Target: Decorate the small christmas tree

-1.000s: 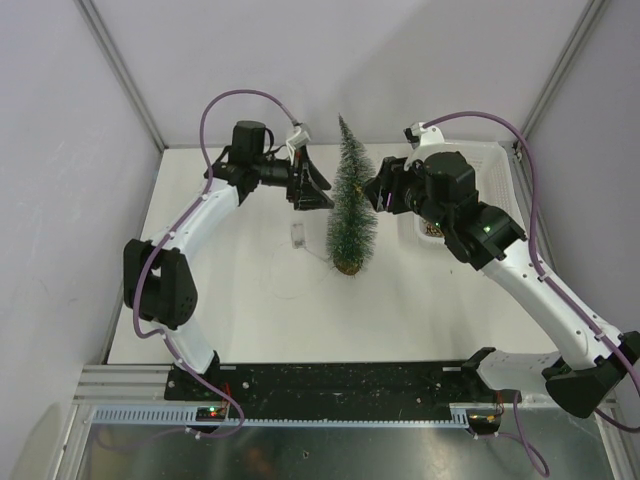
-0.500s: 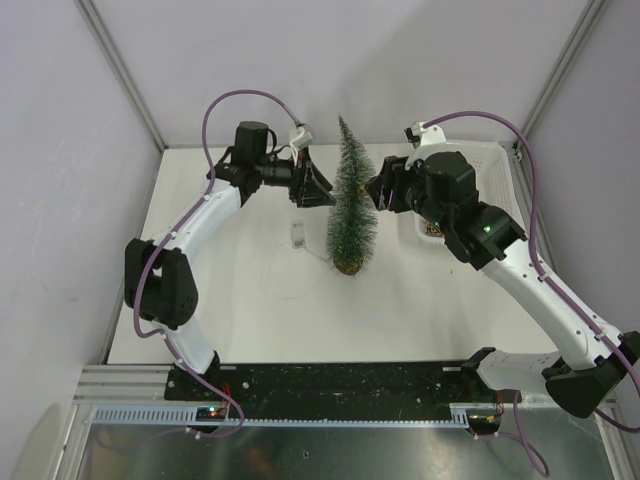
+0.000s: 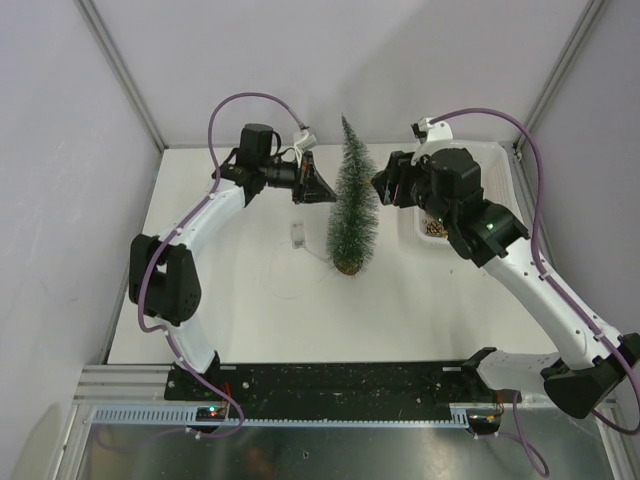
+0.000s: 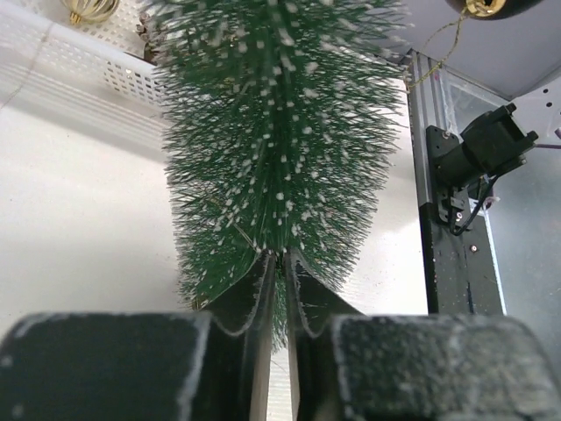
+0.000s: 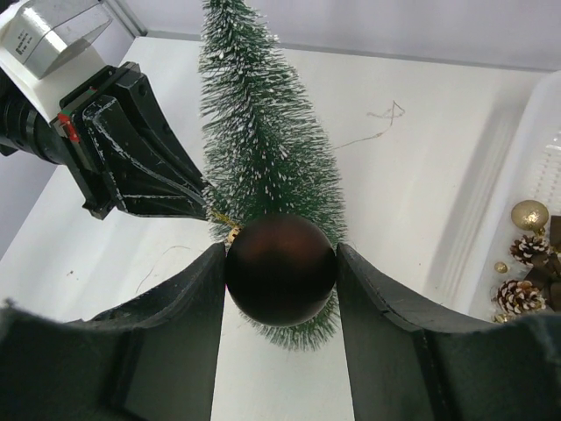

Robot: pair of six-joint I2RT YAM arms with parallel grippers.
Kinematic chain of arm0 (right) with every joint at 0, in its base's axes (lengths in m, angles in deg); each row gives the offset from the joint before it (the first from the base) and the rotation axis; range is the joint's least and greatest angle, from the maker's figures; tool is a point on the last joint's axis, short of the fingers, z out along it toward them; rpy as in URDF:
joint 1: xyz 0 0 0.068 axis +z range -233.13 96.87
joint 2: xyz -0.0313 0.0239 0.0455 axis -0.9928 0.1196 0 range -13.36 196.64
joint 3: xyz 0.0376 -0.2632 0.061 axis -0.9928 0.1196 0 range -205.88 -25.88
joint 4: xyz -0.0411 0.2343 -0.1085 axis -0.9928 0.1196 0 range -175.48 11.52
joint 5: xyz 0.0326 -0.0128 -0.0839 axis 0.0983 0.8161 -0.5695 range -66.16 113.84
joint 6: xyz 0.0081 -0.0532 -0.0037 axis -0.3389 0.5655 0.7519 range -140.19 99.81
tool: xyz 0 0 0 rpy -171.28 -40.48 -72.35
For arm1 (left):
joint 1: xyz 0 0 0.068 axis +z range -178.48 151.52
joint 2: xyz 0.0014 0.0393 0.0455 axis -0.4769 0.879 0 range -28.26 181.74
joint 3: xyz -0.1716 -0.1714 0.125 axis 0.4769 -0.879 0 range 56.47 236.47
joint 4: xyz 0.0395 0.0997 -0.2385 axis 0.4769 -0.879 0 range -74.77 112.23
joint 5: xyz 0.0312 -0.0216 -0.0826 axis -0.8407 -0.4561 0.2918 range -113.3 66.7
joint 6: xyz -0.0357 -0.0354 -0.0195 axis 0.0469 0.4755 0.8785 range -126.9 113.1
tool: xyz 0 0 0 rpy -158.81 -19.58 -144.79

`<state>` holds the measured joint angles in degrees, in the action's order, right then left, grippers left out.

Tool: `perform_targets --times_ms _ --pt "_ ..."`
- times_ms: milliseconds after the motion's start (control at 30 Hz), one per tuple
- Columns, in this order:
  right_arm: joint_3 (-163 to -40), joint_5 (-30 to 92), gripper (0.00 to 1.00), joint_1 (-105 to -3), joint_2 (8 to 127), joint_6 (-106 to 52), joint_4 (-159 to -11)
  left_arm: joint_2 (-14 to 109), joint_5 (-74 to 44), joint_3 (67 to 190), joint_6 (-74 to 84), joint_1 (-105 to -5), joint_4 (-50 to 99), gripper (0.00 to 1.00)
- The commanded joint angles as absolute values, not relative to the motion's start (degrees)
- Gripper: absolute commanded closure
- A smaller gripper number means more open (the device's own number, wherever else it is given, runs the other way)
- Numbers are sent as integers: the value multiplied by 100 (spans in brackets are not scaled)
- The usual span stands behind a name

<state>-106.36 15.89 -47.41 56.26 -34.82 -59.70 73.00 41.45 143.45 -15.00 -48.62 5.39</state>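
**Tree in the middle, a dark ball held beside it**

You cannot see the whole small christmas tree (image 3: 352, 205) up close. The left wrist view shows only a stretch of bristles, with both ends out of sight. In the right wrist view a dark round ball (image 5: 280, 270) covers the tree's lower part.

From above, the tree stands upright near the middle of the table (image 3: 250, 320). The right gripper (image 3: 380, 187) is at 3 o'clock of the tree, and its jaws hold the dark ball between them. The left gripper (image 4: 279, 263) is at 9 o'clock, with its tips right at the bristles. Its jaws are almost together, with only a thin slit left. You cannot tell if something thin is pinched there. A gold thread (image 5: 219, 217) by those tips is hard to make out.

The white basket (image 3: 498, 160) sits at 3 o'clock, partly under the right arm (image 3: 540, 280). A gold ball (image 5: 529, 215) and pine cones (image 5: 517, 296) lie in it. A small clear box (image 3: 297, 233) lies at 10 o'clock of the tree's foot. A thin wire (image 5: 379, 118) lies on the table past the tree. The label on the white block (image 5: 44, 35) on the left arm (image 3: 200, 225) is too small to read.
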Motion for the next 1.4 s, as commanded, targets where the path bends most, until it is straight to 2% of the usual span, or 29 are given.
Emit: perform_targets --times_ms 0,200,433,1367 --pt "-10637 1532 80 -4779 5643 -3377 -6209 7231 4290 14350 -1615 -4913 727 90" --pt "-10626 1547 81 -4823 5711 -3362 -6261 7141 4304 14279 -1650 -4914 727 94" --pt "-10629 1581 83 -4850 5803 -3337 -6382 7047 4312 14200 -1673 -4914 723 95" --pt "-10983 1728 84 -5205 6060 -3023 -6496 6941 4414 14164 -1614 -4937 723 97"
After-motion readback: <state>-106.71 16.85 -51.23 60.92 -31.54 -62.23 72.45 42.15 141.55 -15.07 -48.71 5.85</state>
